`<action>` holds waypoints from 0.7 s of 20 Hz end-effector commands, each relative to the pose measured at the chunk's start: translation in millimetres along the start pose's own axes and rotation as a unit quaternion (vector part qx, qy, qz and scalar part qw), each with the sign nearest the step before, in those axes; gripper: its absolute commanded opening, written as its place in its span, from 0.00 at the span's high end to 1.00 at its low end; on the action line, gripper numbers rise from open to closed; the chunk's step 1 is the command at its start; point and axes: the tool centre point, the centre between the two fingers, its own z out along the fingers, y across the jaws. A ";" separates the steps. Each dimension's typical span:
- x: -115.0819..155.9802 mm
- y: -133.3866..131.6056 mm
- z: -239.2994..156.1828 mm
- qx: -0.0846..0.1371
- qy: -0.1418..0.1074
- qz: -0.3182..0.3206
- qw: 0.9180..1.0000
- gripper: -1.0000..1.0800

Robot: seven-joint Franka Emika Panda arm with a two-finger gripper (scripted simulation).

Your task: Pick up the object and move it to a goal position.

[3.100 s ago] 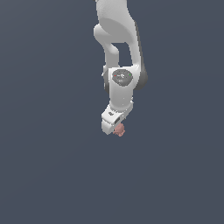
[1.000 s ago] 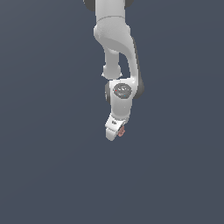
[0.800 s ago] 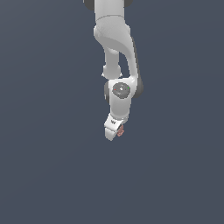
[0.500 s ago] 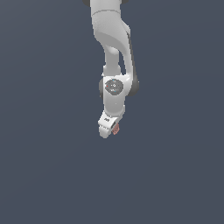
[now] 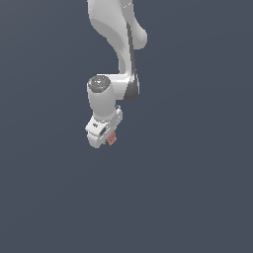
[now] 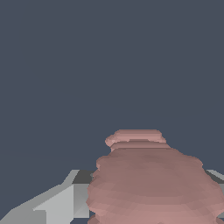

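The object is a small lumpy salmon-pink blob (image 5: 111,139). It sits at the tip of my white gripper (image 5: 107,138), which is shut on it and holds it above the dark grey floor. In the wrist view the blob (image 6: 151,183) fills the space between the grey fingers (image 6: 59,204), close to the camera. The arm hangs down from the top of the exterior view, with the hand tilted toward the exterior view's left.
A plain dark grey surface (image 5: 188,188) lies all around the arm in both views. No other object or marker shows.
The hand with the blob has swung toward the exterior view's left and risen a little. The wrist has turned. The blob stays in the gripper.
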 end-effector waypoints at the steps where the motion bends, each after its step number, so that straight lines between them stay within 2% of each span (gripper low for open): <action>1: -26.4 10.4 -13.1 0.000 0.000 0.000 1.000 1.00; 8: -81.2 34.3 -41.0 0.000 0.001 0.000 1.000 1.00; 14: -106.9 46.5 -54.2 0.000 0.001 0.000 1.000 1.00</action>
